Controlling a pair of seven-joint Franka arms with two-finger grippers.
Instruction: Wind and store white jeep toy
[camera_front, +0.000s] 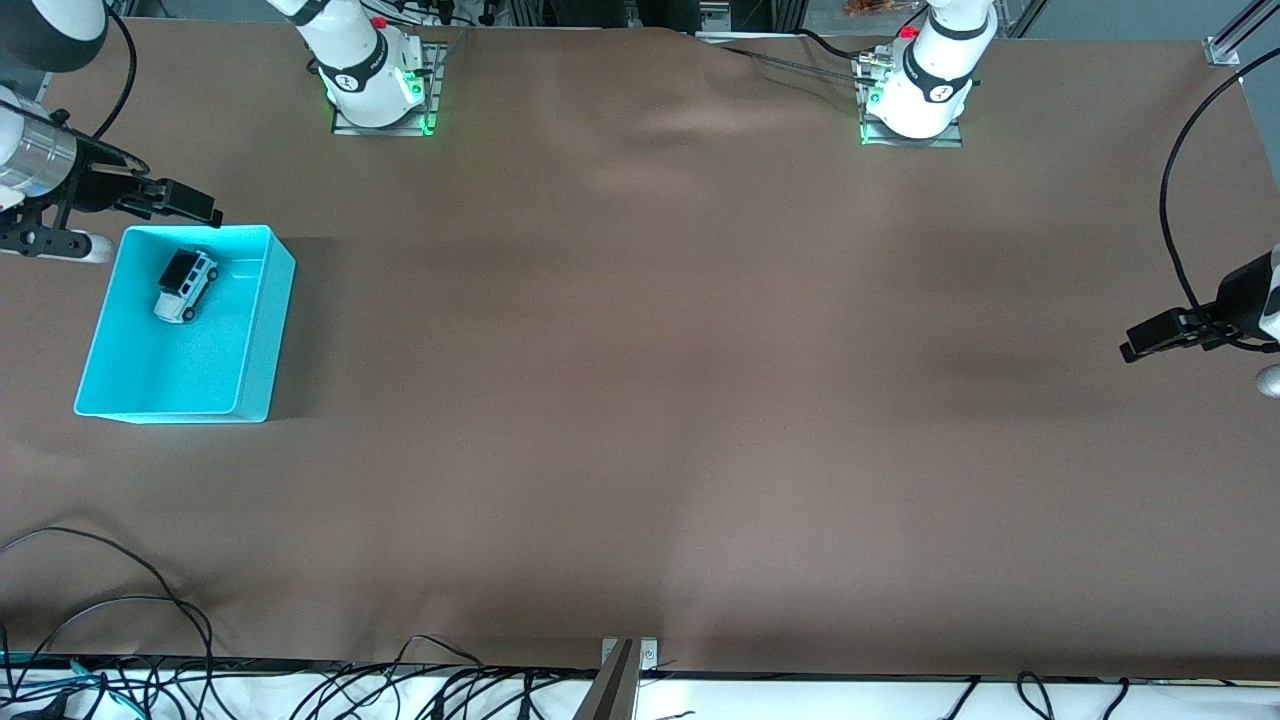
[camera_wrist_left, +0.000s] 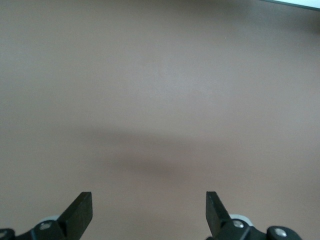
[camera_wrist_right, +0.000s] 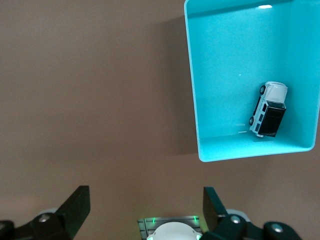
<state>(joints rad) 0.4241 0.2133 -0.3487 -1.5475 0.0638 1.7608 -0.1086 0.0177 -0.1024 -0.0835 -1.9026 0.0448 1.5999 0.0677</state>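
The white jeep toy (camera_front: 186, 285) with a black roof lies inside the cyan bin (camera_front: 262, 330), in the part of the bin farther from the front camera. It also shows in the right wrist view (camera_wrist_right: 268, 109), inside the bin (camera_wrist_right: 192, 80). My right gripper (camera_front: 185, 201) is open and empty, up in the air just off the bin's corner nearest the right arm's base. My left gripper (camera_front: 1160, 335) is open and empty, over bare table at the left arm's end; its view shows only brown table between its fingertips (camera_wrist_left: 80, 210).
The brown table cover (camera_front: 640, 400) is wrinkled near the arm bases. Cables (camera_front: 120, 620) lie along the edge nearest the front camera. The right arm's base (camera_wrist_right: 175, 232) shows in the right wrist view.
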